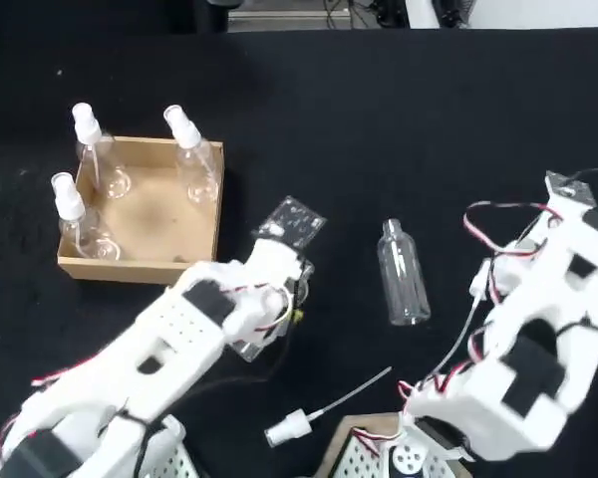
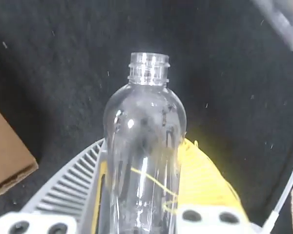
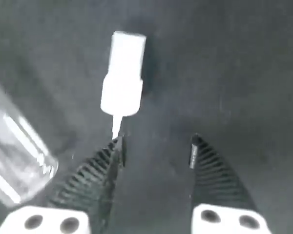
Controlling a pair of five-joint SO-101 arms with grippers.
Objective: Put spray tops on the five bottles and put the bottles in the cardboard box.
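Clamping a clear plastic bottle with a bare threaded neck (image 2: 145, 112), its base cut off, the left gripper (image 2: 142, 146) sits at four o'clock of the brown cardboard box (image 1: 120, 269). The box holds three spray-topped bottles (image 1: 194, 164). A second bare bottle (image 1: 403, 274) lies mid-table. The right gripper (image 3: 156, 146), fingers apart, hangs over a white spray top (image 3: 123, 83). Another white spray top (image 1: 291, 428) lies at six o'clock.

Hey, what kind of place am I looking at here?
Most likely a robotics lab or workshop test bench: a table draped in black cloth, two white robot arms at its near edge, and a cardboard box holding spray bottles.
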